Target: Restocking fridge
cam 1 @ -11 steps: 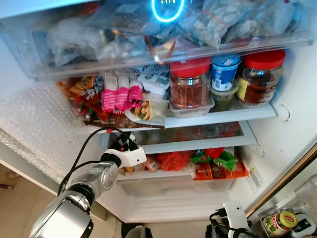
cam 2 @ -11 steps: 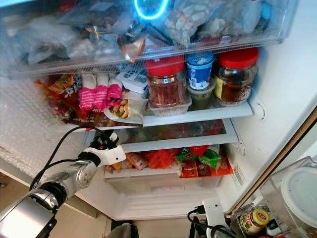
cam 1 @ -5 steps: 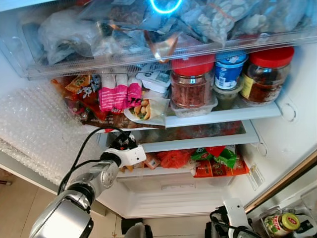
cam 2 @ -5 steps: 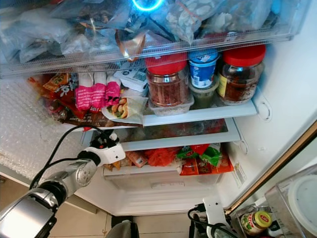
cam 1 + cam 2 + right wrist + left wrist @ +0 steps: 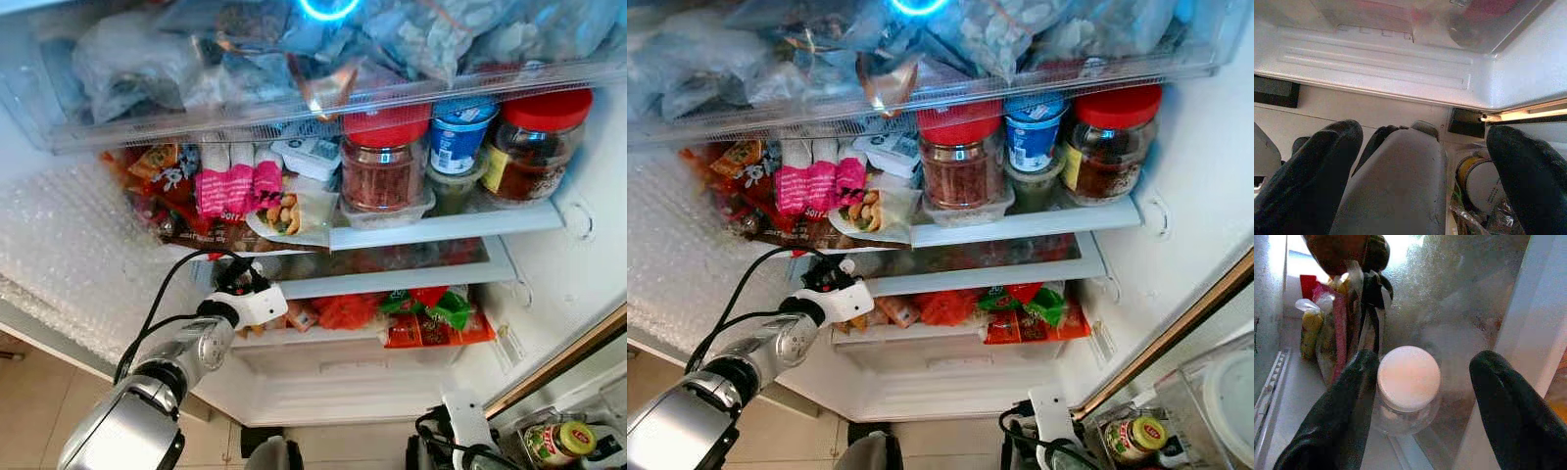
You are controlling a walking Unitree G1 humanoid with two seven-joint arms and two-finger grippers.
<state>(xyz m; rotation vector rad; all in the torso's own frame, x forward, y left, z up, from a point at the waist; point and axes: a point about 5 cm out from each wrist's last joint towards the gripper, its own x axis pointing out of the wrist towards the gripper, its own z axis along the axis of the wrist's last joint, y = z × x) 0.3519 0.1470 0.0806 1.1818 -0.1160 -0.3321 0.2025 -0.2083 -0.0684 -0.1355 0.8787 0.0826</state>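
Up close, the left gripper (image 5: 1420, 396) has its fingers spread around a white-lidded jar (image 5: 1408, 378) inside the fridge (image 5: 549, 294); the right gripper (image 5: 1420, 181) hangs open.

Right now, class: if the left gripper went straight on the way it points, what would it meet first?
Probably the white-lidded jar, which sits between the open fingers of the left gripper on the fridge shelf; depth is hard to judge.

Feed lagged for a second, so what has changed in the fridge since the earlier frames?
Little has changed. The left gripper stays reached into the middle shelf, open, its fingers on either side of a white-lidded jar but not closed on it. The view drifted slightly; that is the camera. The red-lidded jars, pink packets and right gripper stayed put.
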